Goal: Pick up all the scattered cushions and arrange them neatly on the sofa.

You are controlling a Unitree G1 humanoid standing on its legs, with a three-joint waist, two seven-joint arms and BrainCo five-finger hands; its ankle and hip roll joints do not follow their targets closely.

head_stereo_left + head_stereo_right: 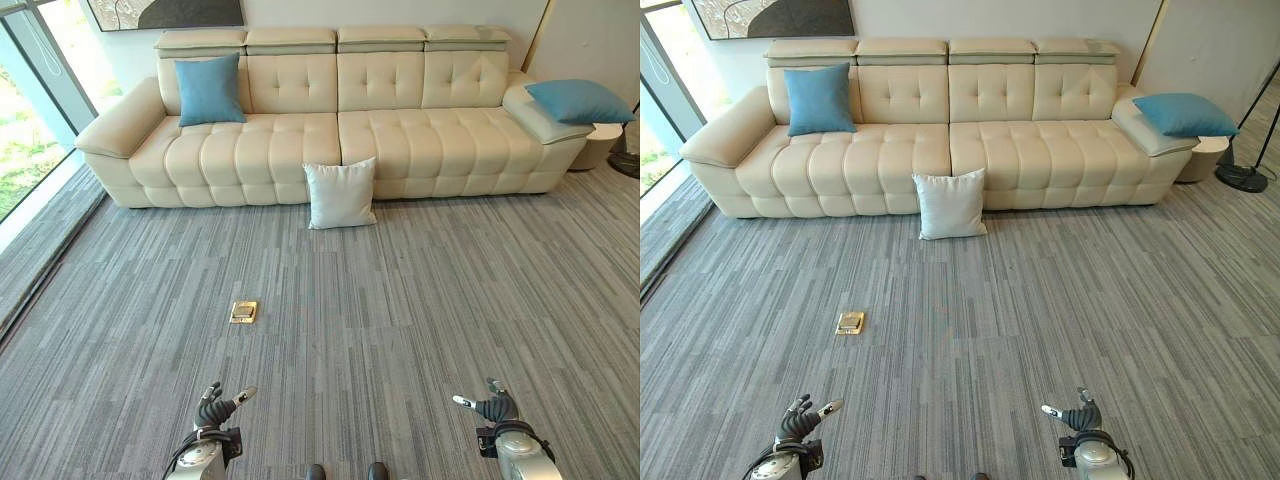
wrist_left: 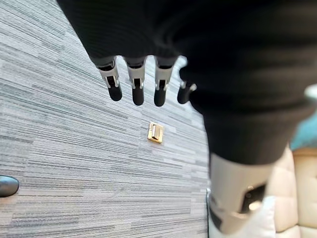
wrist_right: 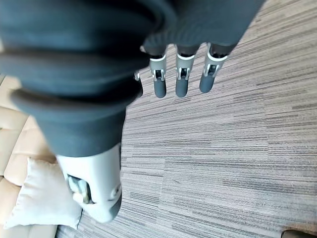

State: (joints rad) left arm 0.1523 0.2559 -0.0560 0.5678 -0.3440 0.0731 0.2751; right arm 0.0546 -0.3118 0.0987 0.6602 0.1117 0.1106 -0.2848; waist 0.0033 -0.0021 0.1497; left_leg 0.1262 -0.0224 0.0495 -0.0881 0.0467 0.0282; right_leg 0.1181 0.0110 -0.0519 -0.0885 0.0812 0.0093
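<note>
On the carpet (image 1: 420,320), white cushion (image 1: 340,194) leans against sofa (image 1: 400,140); blue cushions on seat (image 1: 209,90) and right armrest (image 1: 578,100). Left hand (image 1: 214,405), right hand (image 1: 490,405) low, fingers relaxed, empty.

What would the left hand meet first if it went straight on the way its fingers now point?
Probably bare carpet. In its wrist view the left hand hangs open, fingers straight, aimed down at the floor, with the brass floor plate just past the fingertips. Depth is unclear, so it could land on or beside that plate.

wall picture (image 1: 165,13) cut off at top, floor lamp (image 1: 1248,150) cropped
</note>
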